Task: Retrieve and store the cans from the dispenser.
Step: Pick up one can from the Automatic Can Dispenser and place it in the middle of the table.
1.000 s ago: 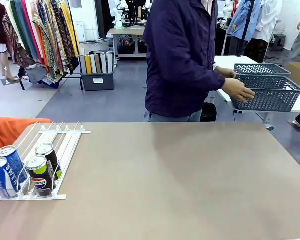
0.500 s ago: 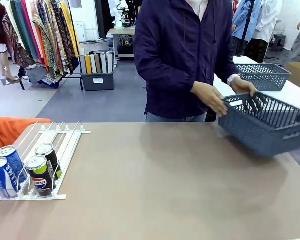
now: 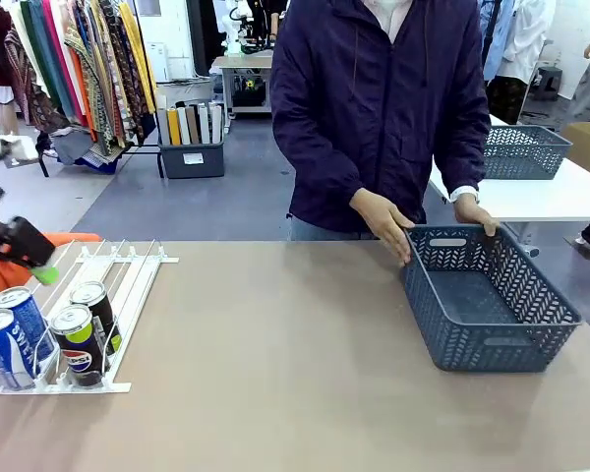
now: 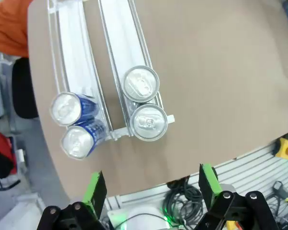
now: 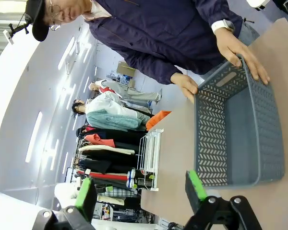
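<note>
Nearest the robot's edge of the worktop [image 3: 275, 393], entries run from near to far.

1. Left pincer [image 4: 151, 184]: fingers spread wide with nothing between them. It hangs above the dispenser and looks down on the can tops, apart from all of them.
2. Right pincer [image 5: 140, 189]: fingers spread wide, empty, facing the basket from a distance.
3. Blue cans [image 3: 10, 342]: two, upright, silver tops up, one behind the other in the left lane. The nearer one stands against the front lip.
4. Black cans [image 3: 79, 344]: two, with a green-yellow band, upright, one behind the other in the right lane. The nearer one stands at the front lip.
5. Dispenser [image 3: 133, 285]: flat white rack at the worktop's left side. Its long axis runs near to far, with the low lip towards the robot and the pusher tabs at the far end. The rails are bare beyond the cans.
6. Basket [image 3: 487, 339]: dark grey lattice, on the worktop's right side, well apart from the dispenser, open side up and with nothing inside. Its long axis runs roughly near to far.
7. Person's hand [image 3: 383, 224]: at the basket's far left corner. The other hand [image 3: 475, 212] rests on the far rim.
</note>
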`<state>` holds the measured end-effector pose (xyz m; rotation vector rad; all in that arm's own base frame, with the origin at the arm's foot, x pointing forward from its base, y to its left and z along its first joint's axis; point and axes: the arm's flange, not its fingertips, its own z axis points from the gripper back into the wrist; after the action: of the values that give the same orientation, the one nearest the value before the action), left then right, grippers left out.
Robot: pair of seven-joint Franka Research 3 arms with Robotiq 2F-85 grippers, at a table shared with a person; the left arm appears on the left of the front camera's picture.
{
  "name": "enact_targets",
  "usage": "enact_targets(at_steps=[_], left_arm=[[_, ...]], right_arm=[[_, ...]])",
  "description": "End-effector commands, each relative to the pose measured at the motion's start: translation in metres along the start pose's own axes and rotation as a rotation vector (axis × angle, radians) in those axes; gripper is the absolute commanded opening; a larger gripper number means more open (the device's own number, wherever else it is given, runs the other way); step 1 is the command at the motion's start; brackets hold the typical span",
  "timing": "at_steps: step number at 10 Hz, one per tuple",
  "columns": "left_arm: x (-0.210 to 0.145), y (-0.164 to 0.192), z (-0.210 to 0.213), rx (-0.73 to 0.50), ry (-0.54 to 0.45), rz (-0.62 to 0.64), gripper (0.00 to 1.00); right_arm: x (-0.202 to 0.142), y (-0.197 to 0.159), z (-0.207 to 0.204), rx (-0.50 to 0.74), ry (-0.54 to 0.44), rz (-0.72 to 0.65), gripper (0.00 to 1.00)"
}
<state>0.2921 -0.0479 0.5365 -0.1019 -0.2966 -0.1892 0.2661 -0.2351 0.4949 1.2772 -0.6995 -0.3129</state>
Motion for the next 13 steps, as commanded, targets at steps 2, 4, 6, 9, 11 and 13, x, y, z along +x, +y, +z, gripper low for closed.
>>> enact_targets(at_steps=[2, 4, 6, 9, 11, 13], left_arm=[[0.0, 0.008, 0.014, -0.013, -0.026, -0.003, 1.0], [0.0, 0.008, 0.014, -0.013, -0.026, -0.003, 1.0], [0.004, -0.001, -0.011, 0.02, 0.02, 0.045, 1.0], [0.021, -0.009, -0.057, 0.135, 0.094, 0.166, 1.0], [0.028, -0.013, -0.085, 0.127, 0.167, 0.172, 1.0], [0.026, -0.01, -0.111, 0.134, 0.218, 0.176, 1.0]], right_arm=[[0.003, 0.002, 0.001, 0.018, -0.009, 0.023, 1.0], [0.003, 0.002, 0.001, 0.018, -0.009, 0.023, 1.0], [0.003, 0.002, 0.001, 0.018, -0.009, 0.023, 1.0], [0.003, 0.002, 0.001, 0.018, -0.009, 0.023, 1.0], [0.003, 0.002, 0.001, 0.018, -0.009, 0.023, 1.0], [0.003, 0.002, 0.001, 0.018, -0.009, 0.023, 1.0]])
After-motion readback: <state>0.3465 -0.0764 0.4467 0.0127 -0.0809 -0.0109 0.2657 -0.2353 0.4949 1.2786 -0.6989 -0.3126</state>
